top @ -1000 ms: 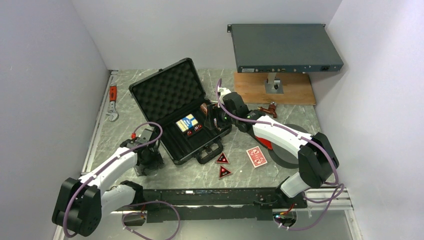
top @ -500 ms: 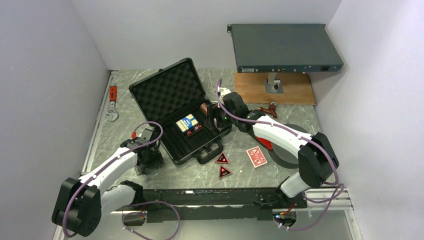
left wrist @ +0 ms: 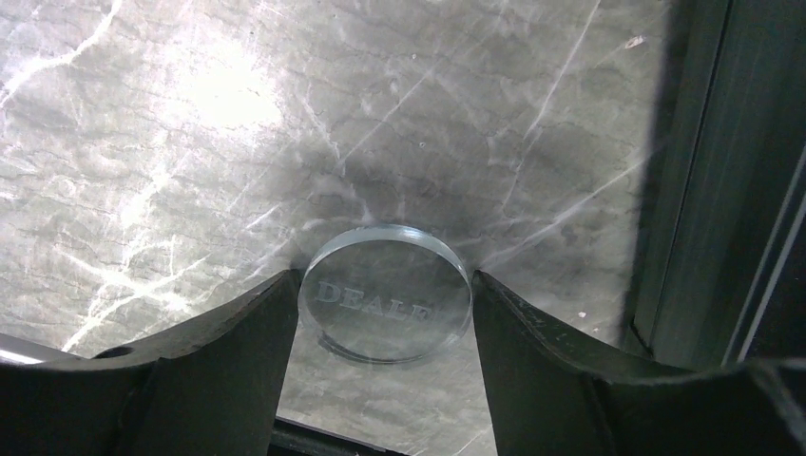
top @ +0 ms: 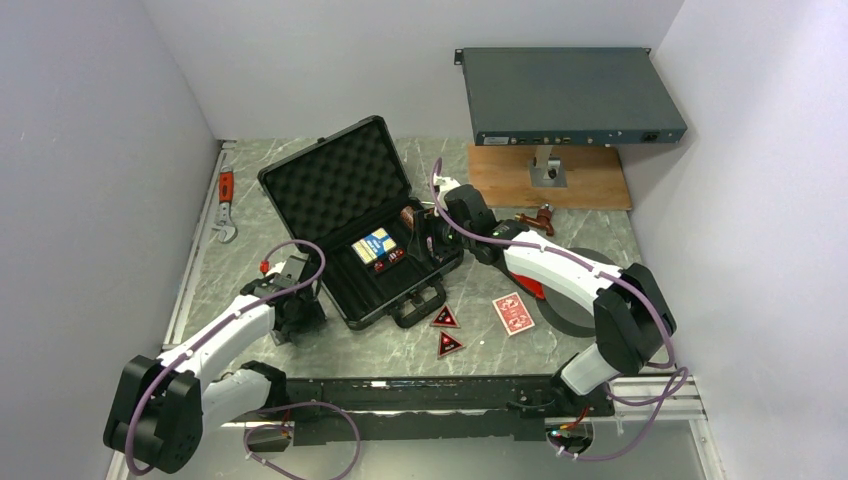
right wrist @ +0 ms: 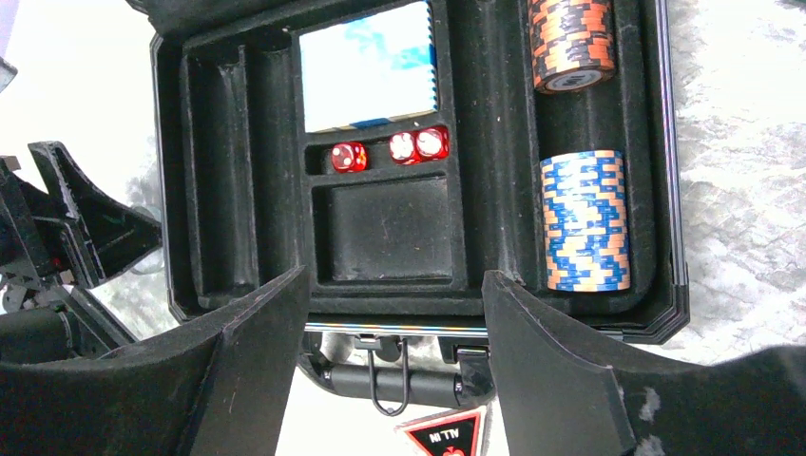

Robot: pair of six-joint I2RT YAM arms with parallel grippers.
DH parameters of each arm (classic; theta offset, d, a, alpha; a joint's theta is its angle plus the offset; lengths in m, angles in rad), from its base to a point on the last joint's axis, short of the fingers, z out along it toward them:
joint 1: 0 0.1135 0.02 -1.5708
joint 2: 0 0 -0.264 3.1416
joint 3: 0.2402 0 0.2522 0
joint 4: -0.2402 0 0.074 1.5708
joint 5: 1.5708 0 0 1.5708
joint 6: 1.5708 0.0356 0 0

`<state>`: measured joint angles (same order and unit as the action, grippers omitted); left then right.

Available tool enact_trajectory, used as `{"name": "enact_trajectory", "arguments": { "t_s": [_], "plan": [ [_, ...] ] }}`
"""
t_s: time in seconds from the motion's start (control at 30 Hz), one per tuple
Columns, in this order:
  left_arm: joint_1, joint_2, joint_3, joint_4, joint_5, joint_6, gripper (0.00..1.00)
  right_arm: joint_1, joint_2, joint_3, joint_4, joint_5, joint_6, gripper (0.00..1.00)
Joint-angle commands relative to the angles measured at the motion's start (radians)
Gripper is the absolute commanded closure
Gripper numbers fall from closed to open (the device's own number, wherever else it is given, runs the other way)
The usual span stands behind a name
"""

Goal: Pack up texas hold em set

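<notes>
The black briefcase [top: 340, 190] lies open with its egg-crate foam lid up. In the right wrist view its tray holds a blue card deck [right wrist: 366, 66], red dice [right wrist: 350, 157] and two chip rolls [right wrist: 585, 218]. A red card deck [top: 513, 313] and two red-black triangular tokens [top: 445, 318] lie on the table in front of the case. My right gripper [right wrist: 394, 275] is open and empty above the case's right end. My left gripper [left wrist: 385, 275] is closing on a clear round "DEALER" button [left wrist: 385, 309] just above the table, left of the case [top: 290, 310].
A grey rack-mount box [top: 565, 95] stands on a wooden board [top: 590, 175] at the back right. A black round disc [top: 580, 300] lies under the right arm. A red-handled wrench [top: 226, 205] lies by the left wall. A metal rail [left wrist: 703, 190] runs beside the left gripper.
My left gripper has shifted very slightly toward the back. The right arm and the case have hardly moved.
</notes>
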<state>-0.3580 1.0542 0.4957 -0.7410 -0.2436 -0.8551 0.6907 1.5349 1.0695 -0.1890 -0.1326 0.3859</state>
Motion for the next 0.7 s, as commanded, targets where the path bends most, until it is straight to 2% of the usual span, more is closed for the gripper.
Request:
{"name": "enact_trajectory", "arguments": {
  "t_s": [0.0,0.23,0.43,0.6,0.67],
  "plan": [
    [-0.001,-0.003,-0.006,0.090,-0.033,-0.025,0.31,-0.003,0.005,0.001,0.042,-0.009,-0.004,0.30],
    [-0.001,-0.016,-0.022,0.095,-0.003,-0.030,0.42,-0.003,0.014,0.003,0.043,-0.012,-0.002,0.30],
    [-0.001,-0.041,-0.033,0.099,0.026,-0.019,0.66,-0.003,0.015,0.003,0.042,-0.013,-0.002,0.30],
    [-0.001,-0.056,0.017,0.042,0.011,-0.007,0.77,-0.003,0.010,0.002,0.039,-0.006,-0.005,0.30],
    [-0.001,-0.070,0.030,0.032,0.016,-0.002,0.86,-0.003,0.008,0.003,0.039,-0.004,-0.005,0.30]
  ]
}}
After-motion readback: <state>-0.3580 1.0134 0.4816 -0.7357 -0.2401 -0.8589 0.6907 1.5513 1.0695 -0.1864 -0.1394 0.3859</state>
